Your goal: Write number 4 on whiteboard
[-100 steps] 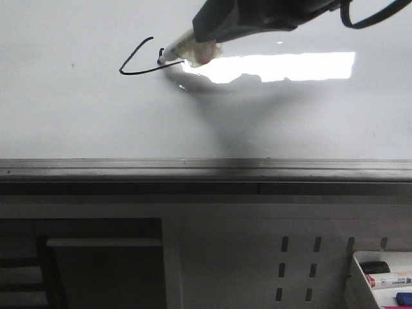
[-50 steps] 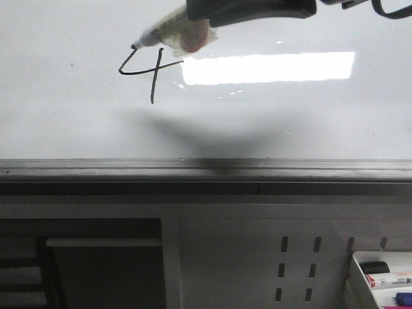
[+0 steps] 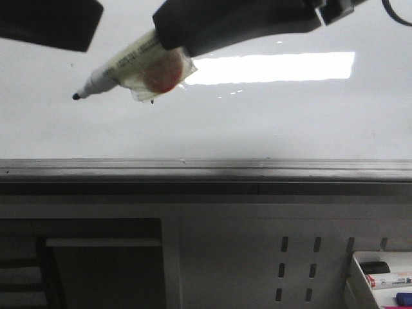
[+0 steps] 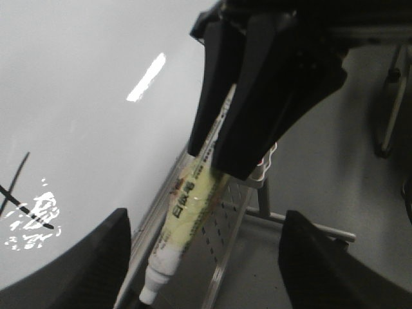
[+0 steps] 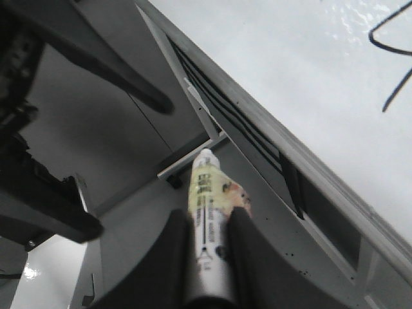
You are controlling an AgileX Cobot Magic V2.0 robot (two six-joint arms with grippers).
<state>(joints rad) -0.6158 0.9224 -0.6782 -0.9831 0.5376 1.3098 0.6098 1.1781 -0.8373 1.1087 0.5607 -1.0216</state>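
Whiteboard [image 3: 270,122] carries the 4 [image 5: 393,45], its strokes visible in the right wrist view; from the front the marker [image 3: 122,67] hides nearly all of it. Right gripper [image 5: 209,241] pinches the marker by its barrel, tip clear of the board and pointing toward the board's left edge. Left gripper [image 4: 203,261] hangs with fingers spread, holding nothing. Writing looks finished. What remains, probably, is handing the marker over to the left gripper.
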